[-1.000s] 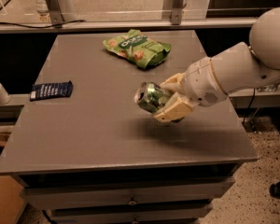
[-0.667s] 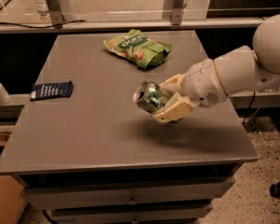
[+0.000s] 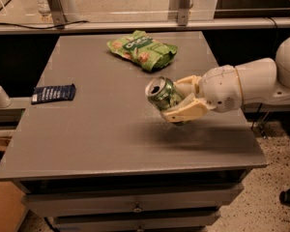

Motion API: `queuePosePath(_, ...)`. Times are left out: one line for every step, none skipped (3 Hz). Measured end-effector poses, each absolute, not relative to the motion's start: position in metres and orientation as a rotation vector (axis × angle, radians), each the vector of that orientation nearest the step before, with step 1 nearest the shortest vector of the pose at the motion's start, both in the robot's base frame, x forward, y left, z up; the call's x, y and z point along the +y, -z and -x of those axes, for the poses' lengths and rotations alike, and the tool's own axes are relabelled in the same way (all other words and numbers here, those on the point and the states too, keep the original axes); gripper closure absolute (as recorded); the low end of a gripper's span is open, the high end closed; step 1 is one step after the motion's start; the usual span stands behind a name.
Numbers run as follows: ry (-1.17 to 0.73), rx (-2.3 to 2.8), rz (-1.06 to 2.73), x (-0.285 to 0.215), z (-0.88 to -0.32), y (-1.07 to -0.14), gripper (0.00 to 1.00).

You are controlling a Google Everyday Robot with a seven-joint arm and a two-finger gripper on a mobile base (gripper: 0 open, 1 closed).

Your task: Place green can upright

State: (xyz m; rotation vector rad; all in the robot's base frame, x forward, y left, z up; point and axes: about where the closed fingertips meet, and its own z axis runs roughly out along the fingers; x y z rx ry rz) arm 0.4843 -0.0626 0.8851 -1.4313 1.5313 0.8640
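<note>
The green can [image 3: 161, 94] is a shiny light-green drink can with a silver top. It is held tilted on its side, top facing left and toward the camera, above the right middle of the grey table [image 3: 101, 134]. My gripper [image 3: 180, 100] comes in from the right on a white arm and is shut on the can, one cream finger [image 3: 187, 111] below it and the other behind it. A dark shadow lies on the table below the can, so the can is off the surface.
A crinkled green snack bag [image 3: 142, 48] lies at the back middle of the table. A flat dark blue packet [image 3: 53, 92] lies near the left edge. A rail and posts run behind the table. Drawers are below the front edge.
The can and gripper have shifted slightly and the can's top has tipped a little more upward; the arm stays on the right.
</note>
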Motion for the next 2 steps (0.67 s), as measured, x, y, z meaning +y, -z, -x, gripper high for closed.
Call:
queuePosePath(-0.917, 1.428, 1.376, -0.079, -0.487, -0.882, 1.00)
queuePosePath(-0.939, 1.343, 1.358, -0.093, -0.488, -0.875, 1.00)
